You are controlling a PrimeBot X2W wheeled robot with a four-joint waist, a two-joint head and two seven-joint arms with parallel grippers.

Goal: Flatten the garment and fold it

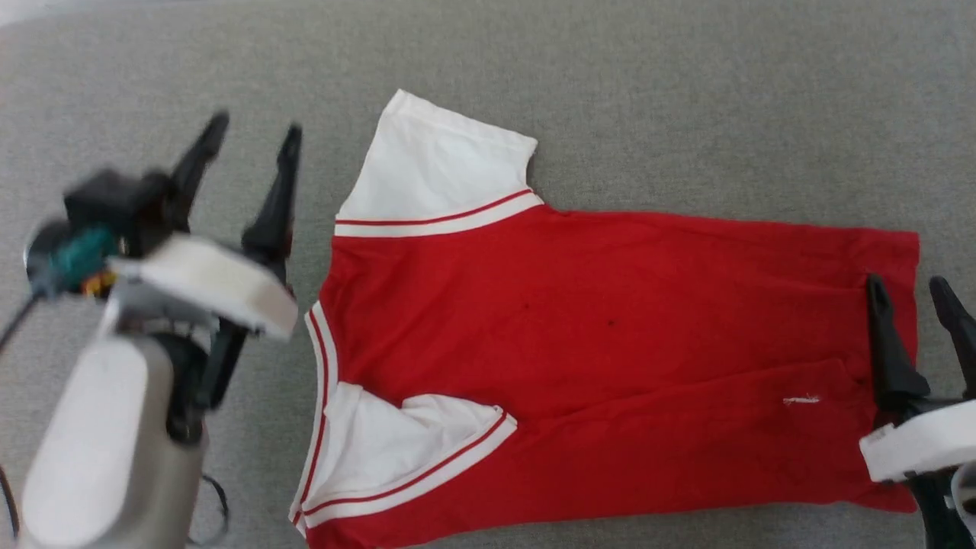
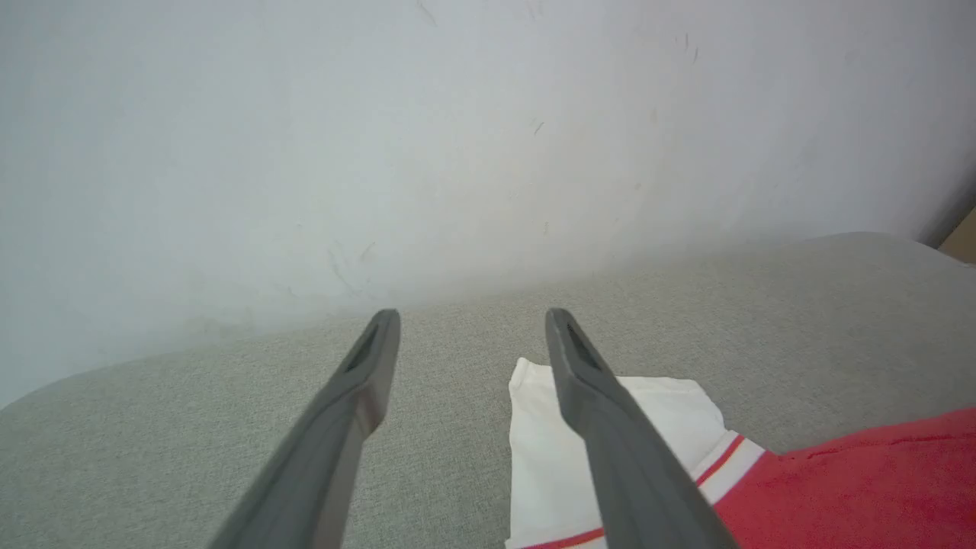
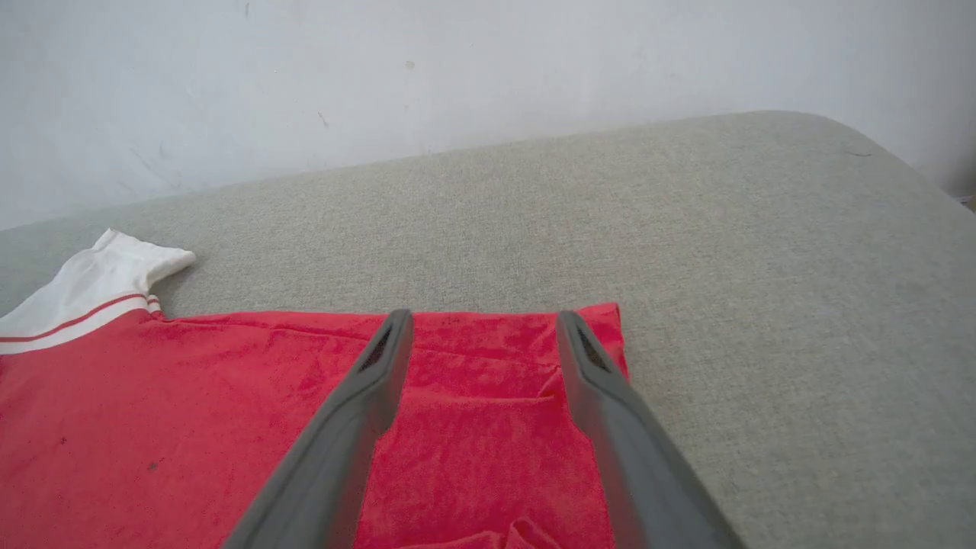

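left gripper (image 1: 255,131): fingers spread, empty, at 9 o'clock of garment (image 1: 610,320) | right gripper (image 1: 907,284): fingers spread, empty, over its 3 o'clock hem | garment: flat on grey cushion (image 1: 686,114), sleeve out at 11 o'clock, other folded in at 7 o'clock

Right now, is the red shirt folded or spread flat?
Partly folded: the garment has its near side and sleeve turned over the body; the far sleeve lies spread.

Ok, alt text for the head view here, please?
A red garment with white sleeves lies sideways on a grey fabric surface, near sleeve folded onto the body. The open left tool is beside its collar end, the open right tool at its hem.
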